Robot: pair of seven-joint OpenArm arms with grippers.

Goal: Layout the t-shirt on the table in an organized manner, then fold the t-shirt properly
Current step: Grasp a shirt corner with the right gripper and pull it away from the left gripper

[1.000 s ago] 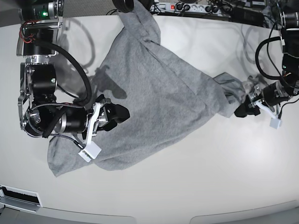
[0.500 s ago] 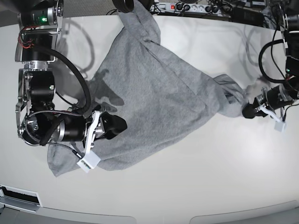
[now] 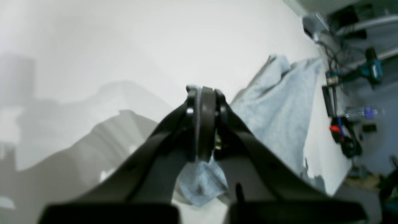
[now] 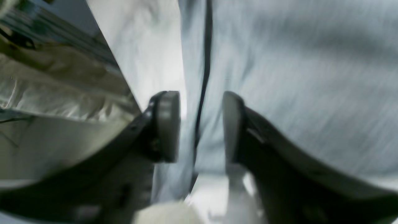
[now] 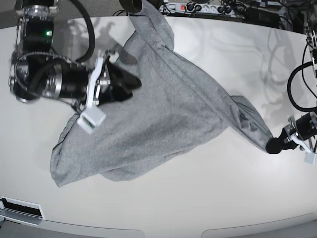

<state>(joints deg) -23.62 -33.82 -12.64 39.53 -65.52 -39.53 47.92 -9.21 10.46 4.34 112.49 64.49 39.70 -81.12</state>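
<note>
The grey t-shirt (image 5: 168, 114) lies crumpled and stretched diagonally across the white table (image 5: 198, 203). Its far end hangs over the back edge. At the right, my left gripper (image 5: 274, 146) is shut on the shirt's pulled-out right corner. In the left wrist view the left gripper (image 3: 202, 102) pinches grey cloth that bunches below the pads, and the t-shirt (image 3: 279, 105) trails away over the table (image 3: 108, 43). My right gripper (image 5: 130, 82) hovers open over the shirt's upper left part. In the right wrist view the right gripper (image 4: 200, 124) has the t-shirt (image 4: 295, 77) and its dark hem line beneath the gap.
A power strip with cables (image 5: 208, 8) runs along the table's far edge, beside a black round object (image 5: 132, 5) where the shirt hangs over. More cables loop around the left arm at the right edge (image 5: 302, 84).
The left gripper shut on the shirt's right corner and dragged it right and nearer the front. The right arm swung from the shirt's lower left up toward the far side.
</note>
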